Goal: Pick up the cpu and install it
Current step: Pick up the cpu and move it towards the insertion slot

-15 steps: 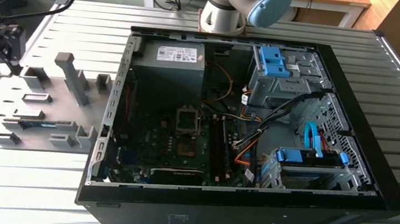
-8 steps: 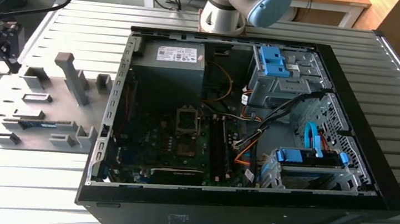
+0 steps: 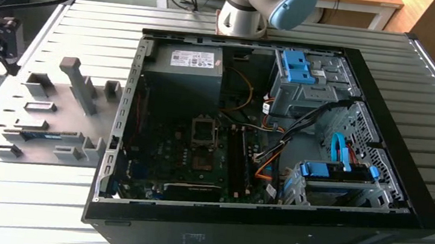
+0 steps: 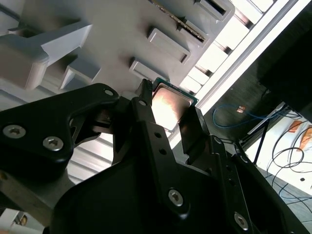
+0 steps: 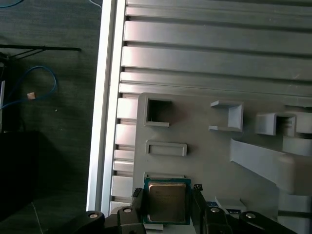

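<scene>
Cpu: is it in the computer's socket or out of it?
Out. In the first wrist view the cpu sits clamped in the claw over the grey tray, away from the computer.

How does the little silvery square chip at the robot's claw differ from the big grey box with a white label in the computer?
The small silvery square chip with a green rim sits between the black gripper's fingers at the grey holder plate; the large grey metal box is fixed inside the black computer case. The chip's face is bare; the box carries a white label. Both are grey metal.
</scene>
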Available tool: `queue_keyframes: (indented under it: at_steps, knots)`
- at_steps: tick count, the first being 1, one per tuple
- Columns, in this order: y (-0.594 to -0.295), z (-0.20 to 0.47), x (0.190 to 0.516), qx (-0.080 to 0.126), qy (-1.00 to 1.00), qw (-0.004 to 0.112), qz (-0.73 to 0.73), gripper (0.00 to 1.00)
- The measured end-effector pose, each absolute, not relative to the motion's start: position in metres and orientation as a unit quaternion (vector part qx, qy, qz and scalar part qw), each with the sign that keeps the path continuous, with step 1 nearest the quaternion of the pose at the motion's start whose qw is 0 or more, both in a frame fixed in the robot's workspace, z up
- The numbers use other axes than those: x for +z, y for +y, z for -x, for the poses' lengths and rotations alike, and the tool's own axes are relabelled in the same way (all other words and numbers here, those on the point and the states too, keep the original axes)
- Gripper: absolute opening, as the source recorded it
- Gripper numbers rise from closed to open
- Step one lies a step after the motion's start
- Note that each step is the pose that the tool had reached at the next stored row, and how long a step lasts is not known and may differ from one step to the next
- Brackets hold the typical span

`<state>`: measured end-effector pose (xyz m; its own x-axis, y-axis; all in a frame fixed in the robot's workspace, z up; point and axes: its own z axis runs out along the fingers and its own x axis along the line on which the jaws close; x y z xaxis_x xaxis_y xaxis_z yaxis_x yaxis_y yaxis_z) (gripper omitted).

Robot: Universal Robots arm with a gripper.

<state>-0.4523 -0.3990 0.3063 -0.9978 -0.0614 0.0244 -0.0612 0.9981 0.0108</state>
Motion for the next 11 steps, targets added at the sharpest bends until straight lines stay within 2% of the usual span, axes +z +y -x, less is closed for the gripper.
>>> queue_keyframes:
  at_steps: [11]
  knots:
    - [-0.399, 0.452, 0.319, -0.005, -0.999, 0.012, -0.031, 0.47]
